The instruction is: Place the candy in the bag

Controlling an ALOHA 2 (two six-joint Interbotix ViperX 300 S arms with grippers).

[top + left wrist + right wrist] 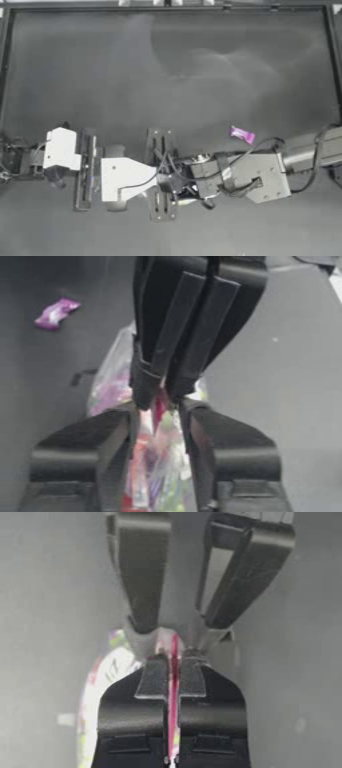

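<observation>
Top view is dim and soft, with pale glare patches across the table (200, 60). Wrist views blur badly up close; jaws cast soft shadows.

One candy (242, 134) lies on the table (167, 70), a single purple-pink wrapped piece, clear of the table's edges and nearer the right edge than the left. One bag (150, 456) is present, with several coloured sweets inside that are too crowded to count. Two grippers are in view: the left gripper (175, 181) and the right gripper (182, 186), one per arm.
</observation>
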